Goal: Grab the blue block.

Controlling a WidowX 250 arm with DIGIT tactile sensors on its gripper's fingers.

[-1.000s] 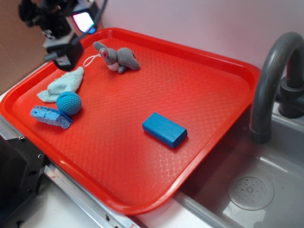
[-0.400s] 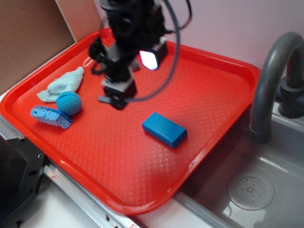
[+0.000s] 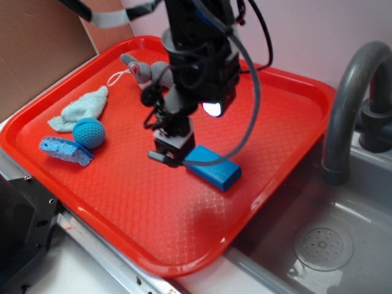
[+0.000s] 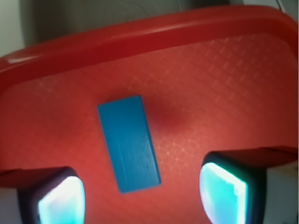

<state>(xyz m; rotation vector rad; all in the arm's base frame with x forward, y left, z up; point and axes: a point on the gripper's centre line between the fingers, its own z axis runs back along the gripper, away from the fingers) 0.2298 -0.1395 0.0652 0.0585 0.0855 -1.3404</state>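
The blue block lies flat on the red tray, right of its middle. It also shows in the wrist view, lengthwise, its near end between my two fingers. My gripper hangs just above the tray at the block's left end, and covers that end in the exterior view. In the wrist view the gripper is open, its glowing pads wide apart, with nothing held.
On the tray's left lie a blue knitted ball, a blue sponge and a light blue cloth. A grey plush toy lies at the back. A grey tap and sink stand right of the tray.
The gripper has swung from the tray's back left corner across and down to the block's left end. The block and the other objects have not moved.
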